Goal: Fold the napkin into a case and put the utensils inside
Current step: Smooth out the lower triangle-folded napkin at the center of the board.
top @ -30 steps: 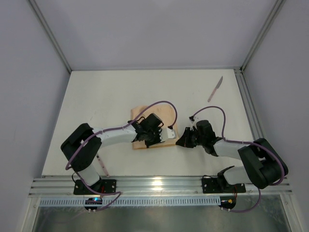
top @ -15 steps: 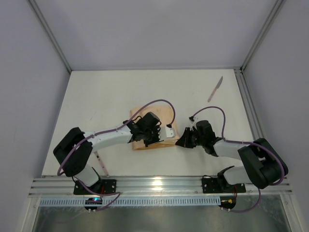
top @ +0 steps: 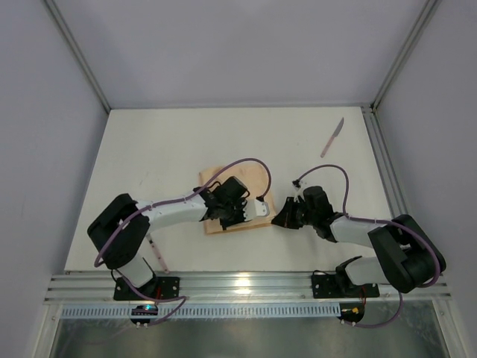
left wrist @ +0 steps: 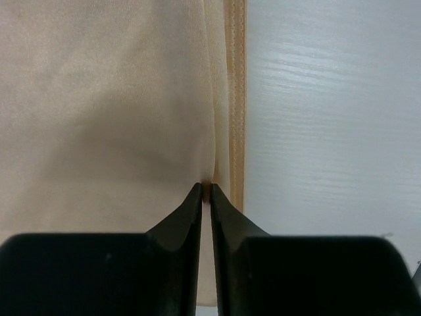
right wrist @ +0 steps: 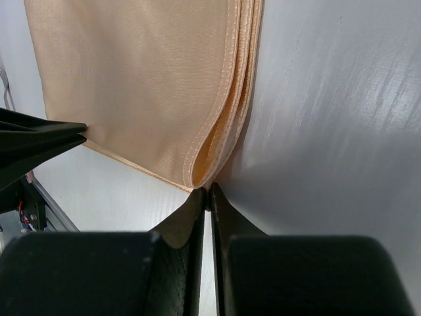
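The napkin (top: 223, 179) lies folded into a nearly square peach-orange case in the middle of the table. My left gripper (top: 240, 215) rests on its near part. In the left wrist view the jaws (left wrist: 206, 189) are shut on a small ridge of the cloth (left wrist: 112, 112), beside its hemmed edge. My right gripper (top: 277, 218) is at the case's near right corner. There its jaws (right wrist: 207, 189) are shut on the lowest layer of the stacked folds (right wrist: 138, 85). The knife (top: 332, 137) lies far off at the back right. A thin pink strip (top: 158, 257), perhaps the fork, lies by the left arm's base.
A metal rail (top: 246, 285) runs along the near edge, behind both arm bases. Grey walls and frame posts (top: 399, 56) close in the white table (top: 164, 142) at the left, back and right.
The left arm's elbow swung out to the left and came partly back, and the napkin turned slightly under the left gripper. The right arm has not moved.
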Robot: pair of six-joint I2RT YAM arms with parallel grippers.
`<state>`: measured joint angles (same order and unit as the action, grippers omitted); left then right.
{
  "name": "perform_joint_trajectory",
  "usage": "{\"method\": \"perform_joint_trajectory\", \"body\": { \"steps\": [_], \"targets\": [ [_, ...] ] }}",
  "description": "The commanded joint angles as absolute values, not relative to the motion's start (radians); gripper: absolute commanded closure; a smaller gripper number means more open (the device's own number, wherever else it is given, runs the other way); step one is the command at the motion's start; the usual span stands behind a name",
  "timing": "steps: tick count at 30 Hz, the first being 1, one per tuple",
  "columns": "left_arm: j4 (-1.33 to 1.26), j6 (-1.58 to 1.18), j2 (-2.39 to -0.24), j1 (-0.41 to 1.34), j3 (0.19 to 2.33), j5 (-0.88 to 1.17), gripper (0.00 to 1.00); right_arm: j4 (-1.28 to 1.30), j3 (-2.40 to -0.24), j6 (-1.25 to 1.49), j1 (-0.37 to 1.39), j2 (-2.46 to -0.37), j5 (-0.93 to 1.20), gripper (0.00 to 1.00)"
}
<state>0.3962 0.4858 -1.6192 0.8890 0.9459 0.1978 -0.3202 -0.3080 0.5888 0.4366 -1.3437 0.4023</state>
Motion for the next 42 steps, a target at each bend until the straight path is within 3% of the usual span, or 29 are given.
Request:
{"method": "perform_joint_trajectory", "body": {
  "steps": [1, 4, 7, 23, 29, 37, 42],
  "targets": [
    [0.376, 0.488, -1.638, 0.890, 0.962, 0.187, 0.89, -0.310, -0.290, 0.586, 0.439, -1.319, 0.370, 0.92],
    [0.371, 0.486, -1.644, 0.890, 0.969, 0.193, 0.88, -0.310, -0.291, 0.586, 0.439, -1.322, 0.370, 0.92],
    [0.364, 0.480, -1.644, 0.890, 0.974, 0.198, 0.69, -0.314, -0.290, 0.588, 0.437, -1.324, 0.373, 0.92],
    [0.285, 0.385, -1.686, 0.925, 1.060, 0.288, 0.65, -0.328, -0.288, 0.594, 0.439, -1.336, 0.377, 0.92],
    [0.256, 0.336, -1.759, 0.942, 1.104, 0.301, 0.67, -0.334, -0.284, 0.597, 0.439, -1.341, 0.377, 0.92],
    [0.245, 0.328, -1.787, 0.942, 1.121, 0.278, 0.80, -0.348, -0.275, 0.600, 0.439, -1.342, 0.380, 0.92],
    [0.252, 0.330, -1.781, 0.942, 1.121, 0.272, 0.81, -0.350, -0.272, 0.600, 0.439, -1.341, 0.379, 0.92]
  ]
}}
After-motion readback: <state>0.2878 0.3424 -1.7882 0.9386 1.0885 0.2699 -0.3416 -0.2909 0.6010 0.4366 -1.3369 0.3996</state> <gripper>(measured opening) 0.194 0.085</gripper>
